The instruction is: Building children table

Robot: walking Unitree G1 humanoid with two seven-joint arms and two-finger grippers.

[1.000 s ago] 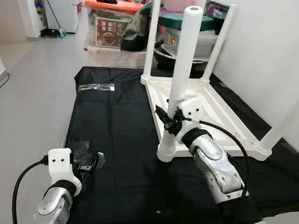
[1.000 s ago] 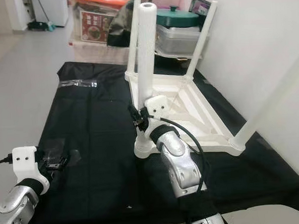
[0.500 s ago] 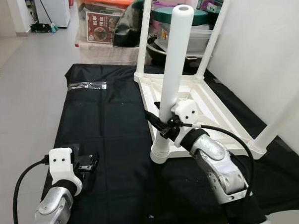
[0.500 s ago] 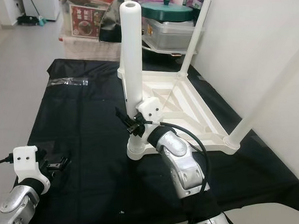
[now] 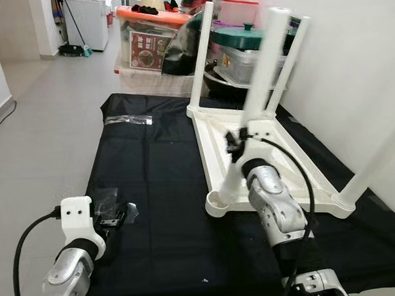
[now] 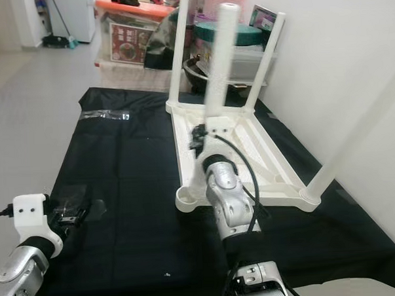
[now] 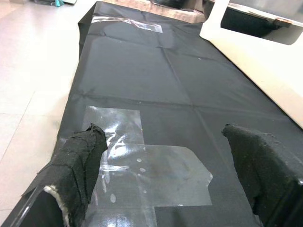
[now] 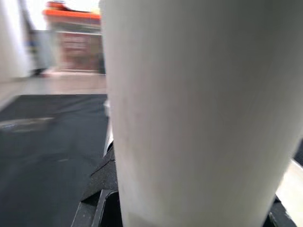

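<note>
Head views: right gripper [image 5: 235, 142] clamped on the long white plastic table leg [image 5: 263, 79], foot at the near corner socket of the upturned white plastic tabletop [image 5: 303, 166], long axis tilted up and away. Left gripper [image 5: 116, 216] low, well apart, over the black sheet covering the work table.

Left wrist view: fingers [image 7: 78, 158] spread above clear plastic wrapping [image 7: 156, 172].

Right wrist view: leg pressed against the jaws.
</note>
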